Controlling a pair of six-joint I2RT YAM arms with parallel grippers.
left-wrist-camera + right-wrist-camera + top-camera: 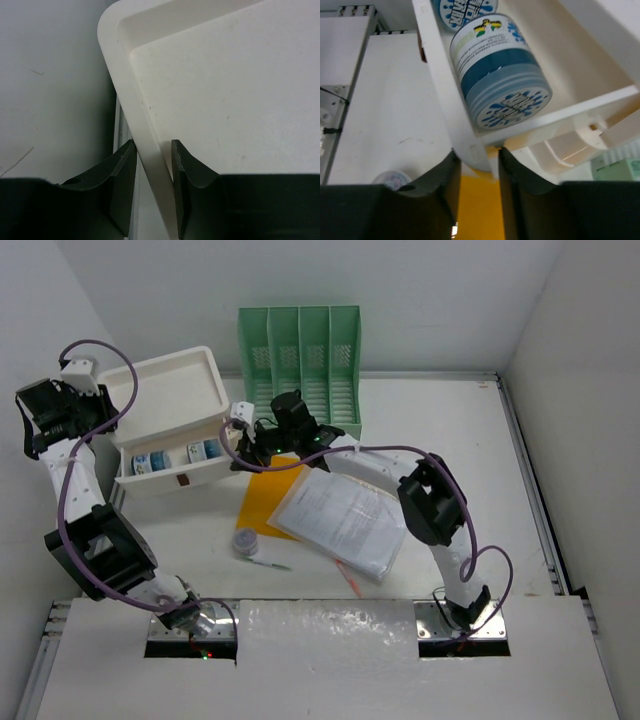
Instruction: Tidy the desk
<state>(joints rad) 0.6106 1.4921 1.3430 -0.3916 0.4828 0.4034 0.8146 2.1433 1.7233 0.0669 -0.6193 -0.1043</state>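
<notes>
Between left gripper (153,146) fingers, white drawer box (225,90) rim pinched, jaws nearly closed. Right gripper (477,156) clamped narrow on open drawer (437,85) front corner, blue tub (500,70) just above it.

You've got a matte-white desk (450,430) under it all. Your drawer box (170,400) is white too, and the tub (500,75) inside is blue and white with a blue splash print. Mint-green file rack (300,360), orange-yellow folder (262,505), white printed sheets (345,520), purple cables (97,341).
</notes>
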